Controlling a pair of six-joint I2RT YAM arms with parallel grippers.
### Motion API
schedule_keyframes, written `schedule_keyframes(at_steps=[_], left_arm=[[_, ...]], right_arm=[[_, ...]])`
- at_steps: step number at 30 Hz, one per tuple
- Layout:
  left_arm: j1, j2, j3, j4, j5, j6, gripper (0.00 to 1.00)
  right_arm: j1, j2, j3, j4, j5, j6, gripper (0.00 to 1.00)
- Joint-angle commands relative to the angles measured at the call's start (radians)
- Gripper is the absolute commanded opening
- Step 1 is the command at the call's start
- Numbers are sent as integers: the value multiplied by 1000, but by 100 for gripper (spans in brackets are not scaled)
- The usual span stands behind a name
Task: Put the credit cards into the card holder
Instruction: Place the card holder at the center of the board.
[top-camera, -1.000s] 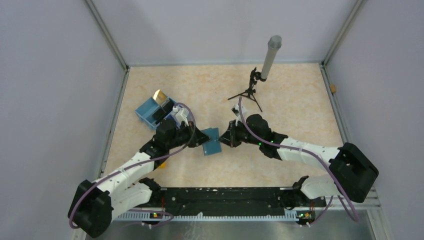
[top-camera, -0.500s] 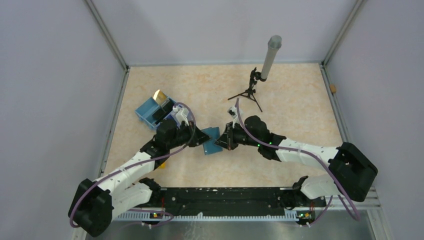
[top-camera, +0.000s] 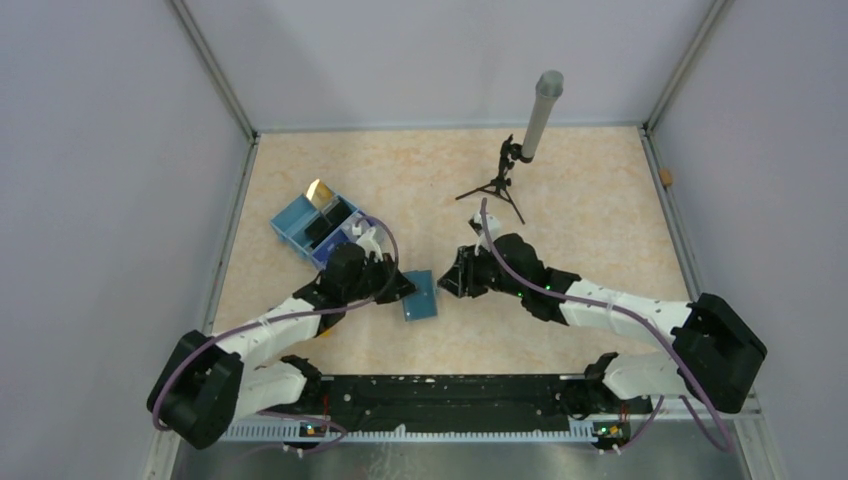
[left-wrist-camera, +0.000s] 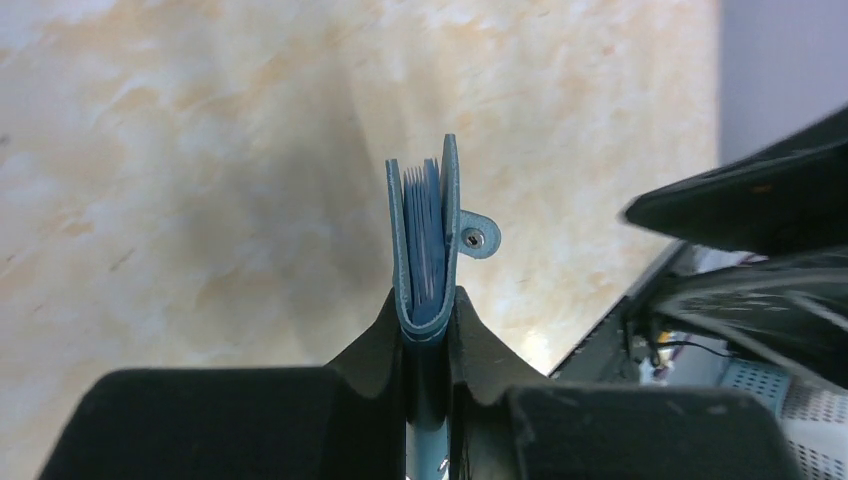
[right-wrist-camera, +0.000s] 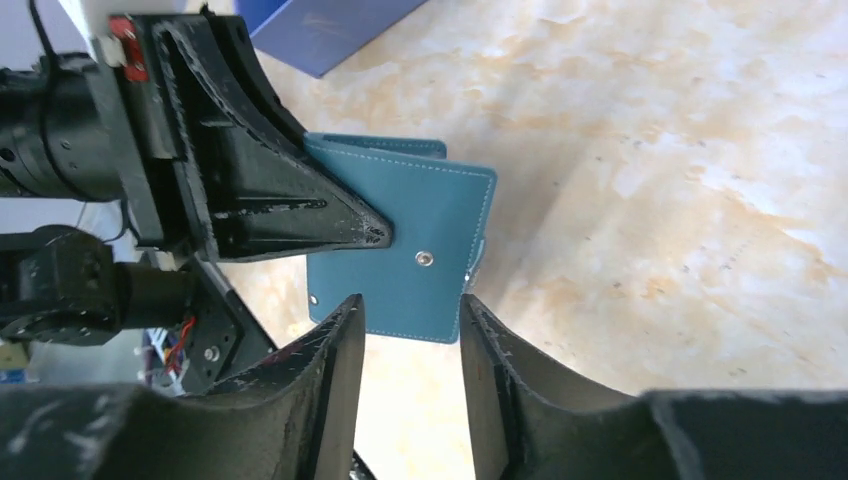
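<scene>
At the table's middle: your card holder (top-camera: 421, 296) is off the table (top-camera: 580, 230), folded almost shut.
Left gripper (left-wrist-camera: 428, 315): pinched narrow on the holder's folded spine.
Right gripper (right-wrist-camera: 410, 330): jaws parted, the holder's free edge lying just beyond their tips, nothing clamped.
Done so far: you cannot tell. Pale blue leaves show between the covers, pockets or cards.
Left to do: likely most of it. A gold card (top-camera: 320, 190) and dark flat pieces (top-camera: 318, 231) sit in the blue tray (top-camera: 292, 222), left of and beyond the holder.
In your way: the nearly shut covers and loose clasp tab (left-wrist-camera: 479, 238); open them first.
Also around: a tripod stand (top-camera: 497, 186), well beyond the holder, clear.
</scene>
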Motion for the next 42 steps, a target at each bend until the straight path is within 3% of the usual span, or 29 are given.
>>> schedule_keyframes(at_steps=[1, 17, 26, 29, 35, 39, 42], left_arm=[[-4, 64, 39, -72, -67, 71, 7], [-43, 319, 608, -929, -239, 358, 9], [-130, 499, 657, -979, -315, 356, 16], [-160, 514, 675, -977, -337, 341, 31], [-190, 516, 685, -977, -343, 321, 49], [-208, 510, 683, -979, -343, 307, 50], [-222, 496, 687, -976, -354, 294, 44]], right_arm=[[3, -42, -26, -39, 113, 37, 41], [-19, -38, -85, -82, 167, 56, 43], [-42, -76, -140, -70, 168, 67, 43], [-51, -91, -155, -69, 166, 71, 43], [-59, -97, -167, -65, 162, 75, 43], [-60, -93, -174, -57, 161, 80, 43], [-61, -87, -176, -53, 158, 83, 43]])
